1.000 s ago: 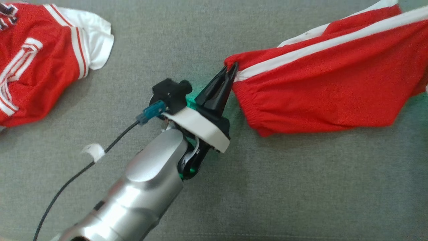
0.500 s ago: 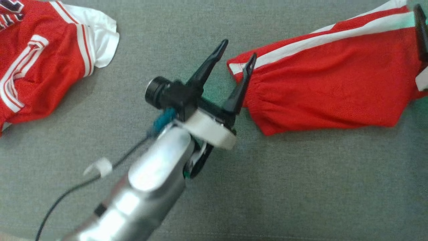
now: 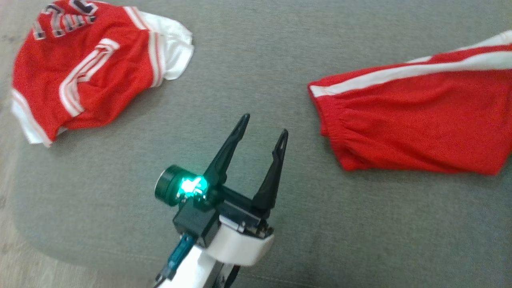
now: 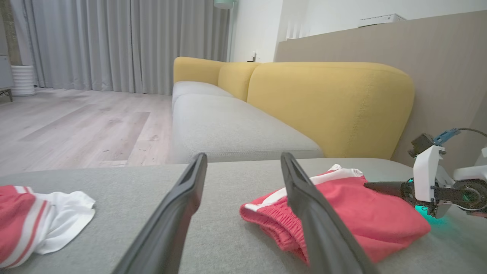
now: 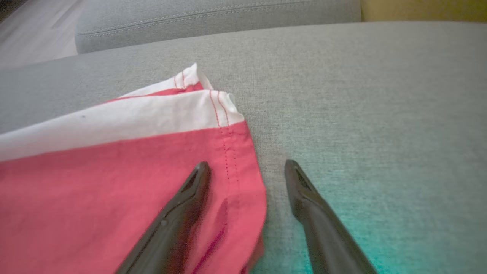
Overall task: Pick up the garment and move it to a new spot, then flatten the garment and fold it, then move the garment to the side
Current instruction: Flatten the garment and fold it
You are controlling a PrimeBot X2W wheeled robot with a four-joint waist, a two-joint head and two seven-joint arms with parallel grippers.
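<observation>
Two garments lie on the near grey seat [image 3: 240,60], both red and white: one pair of shorts [image 3: 412,124] on the right and one jersey [image 3: 92,76] on the left. Two grippers are at it, the left gripper [image 3: 264,123] and the right gripper [image 5: 246,165], each with two dark fingers [image 4: 179,213], four in all. One green light [image 3: 192,186] glows behind the left one. Farther off I count two more grey seats [image 4: 236,129], making three, and three yellow back cushions [image 4: 331,106]. One white ribbed pot [image 4: 23,80] stands far off by the one grey curtain [image 4: 114,45].
</observation>
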